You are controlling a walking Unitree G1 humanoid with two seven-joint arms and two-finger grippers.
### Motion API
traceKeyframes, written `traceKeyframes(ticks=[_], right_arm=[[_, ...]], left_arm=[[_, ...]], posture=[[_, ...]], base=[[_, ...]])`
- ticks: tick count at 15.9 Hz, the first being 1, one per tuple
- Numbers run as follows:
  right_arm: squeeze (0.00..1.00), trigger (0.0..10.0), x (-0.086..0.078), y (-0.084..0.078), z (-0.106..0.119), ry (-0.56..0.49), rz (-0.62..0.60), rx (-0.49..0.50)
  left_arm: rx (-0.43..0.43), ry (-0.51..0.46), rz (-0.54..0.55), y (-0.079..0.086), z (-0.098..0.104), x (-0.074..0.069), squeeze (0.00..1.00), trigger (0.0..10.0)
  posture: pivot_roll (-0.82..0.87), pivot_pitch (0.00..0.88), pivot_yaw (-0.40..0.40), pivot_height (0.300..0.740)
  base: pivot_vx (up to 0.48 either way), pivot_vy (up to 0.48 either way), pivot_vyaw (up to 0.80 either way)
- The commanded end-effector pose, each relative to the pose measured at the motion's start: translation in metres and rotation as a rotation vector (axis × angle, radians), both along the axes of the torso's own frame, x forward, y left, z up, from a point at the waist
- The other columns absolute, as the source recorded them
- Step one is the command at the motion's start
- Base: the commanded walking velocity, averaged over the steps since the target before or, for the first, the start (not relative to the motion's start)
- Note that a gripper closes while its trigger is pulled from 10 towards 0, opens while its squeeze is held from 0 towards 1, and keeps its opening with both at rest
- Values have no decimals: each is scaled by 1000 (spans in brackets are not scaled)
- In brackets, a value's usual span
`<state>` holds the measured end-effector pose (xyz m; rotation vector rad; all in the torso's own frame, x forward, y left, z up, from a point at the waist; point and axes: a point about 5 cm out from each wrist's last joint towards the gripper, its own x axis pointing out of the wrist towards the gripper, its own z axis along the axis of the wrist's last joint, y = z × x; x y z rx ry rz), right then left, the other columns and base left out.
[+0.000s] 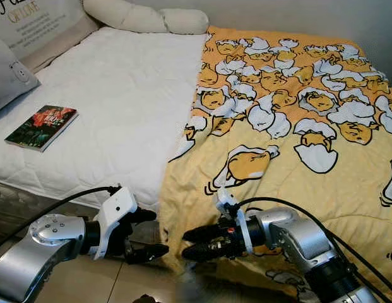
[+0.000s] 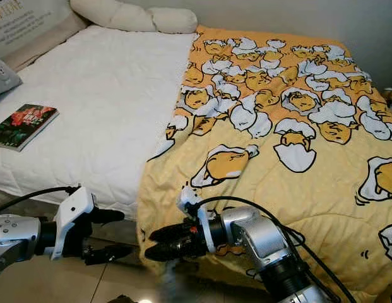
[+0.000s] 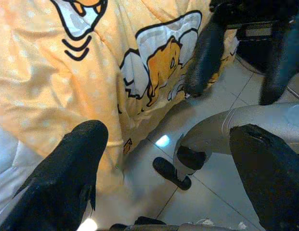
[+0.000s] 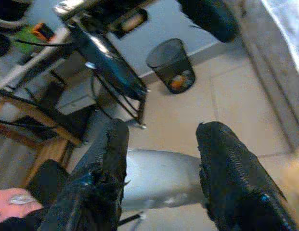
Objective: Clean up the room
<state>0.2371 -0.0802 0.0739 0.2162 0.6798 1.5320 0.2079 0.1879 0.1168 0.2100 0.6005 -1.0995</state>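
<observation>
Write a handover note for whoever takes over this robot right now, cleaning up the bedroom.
Left gripper: jaws open, empty, low at the bed's near edge beside the blanket's hanging corner.
Right gripper: jaws open, empty, pointing toward the left one at that same corner.
Yellow cartoon blanket: covers the right half of the bed, its edge draping toward the floor.
White mattress: left half uncovered; a book lies on it.
Done: nothing gripped.
Left: probably grasp the blanket, spread it, deal with the book.

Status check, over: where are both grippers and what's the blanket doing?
Left gripper open, at the bed's foot. Right gripper open, empty, facing it by the yellow blanket hem. Blanket covers half the mattress. Book on the bare side.
</observation>
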Motion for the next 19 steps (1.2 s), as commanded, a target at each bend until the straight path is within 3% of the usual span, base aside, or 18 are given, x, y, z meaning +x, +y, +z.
traceKeyframes(ticks=[1, 3, 4, 7, 10, 11, 12, 13, 14, 15, 18, 19], right_arm=[[1000, 10000, 6, -8, -5, -44, -84, -57], [1000, 10000, 9, -15, -11, -82, -174, -100], [1000, 10000, 11, -22, -14, -134, -275, -131], [1000, 10000, 21, -48, -15, -243, -617, -210], [1000, 10000, 23, -72, -14, -315, -831, -285], [255, 10000, 21, -85, -14, -329, -934, -321], [0, 10000, 19, -91, -13, -333, -994, -333], [0, 10000, 17, -94, -10, -342, -1018, -331], [0, 10000, 15, -96, -8, -361, -1021, -344], [0, 10000, 13, -99, -6, -384, -1020, -372], [0, 10000, 18, -115, 5, -409, -1097, -513], [0, 10000, 19, -116, 12, -402, -1107, -512]], left_arm=[[8, -16, -10, -1, 3, 1, 957, 10000], [5, -19, -3, -2, 1, 1, 957, 10000], [-10, -27, 24, -3, -1, 2, 953, 10000], [-20, -173, 246, -4, -11, 16, 953, 10000], [-40, -241, 409, -11, -17, 26, 898, 10000], [-58, -259, 448, -19, -22, 33, 678, 10000], [-73, -255, 462, -26, -26, 38, 561, 10000], [-88, -256, 458, -31, -30, 47, 561, 10000], [-111, -225, 460, -34, -33, 55, 635, 10000], [-132, -190, 469, -37, -35, 66, 1000, 10000], [-117, -184, 511, -39, -34, 100, 1000, 10000], [-116, -170, 505, -41, -33, 106, 1000, 10000]], posture=[[-27, 0, -11, 740], [-30, 0, -12, 740], [-33, 0, -16, 740], [-50, 0, -12, 740], [-72, 0, -9, 740], [-78, 0, -14, 740], [-85, 0, -16, 740], [-97, 0, -12, 740], [-106, 0, -10, 740], [-123, 0, -8, 740], [-153, 0, -16, 740], [-162, 7, -21, 740]], base=[[0, 0, 0], [0, 0, 0], [0, 0, 0], [0, 0, 0], [0, 0, 0], [0, 0, 0], [0, 0, 0], [0, 0, 0], [0, 0, 0], [0, 0, 0], [0, 0, 0], [0, 0, 0]])
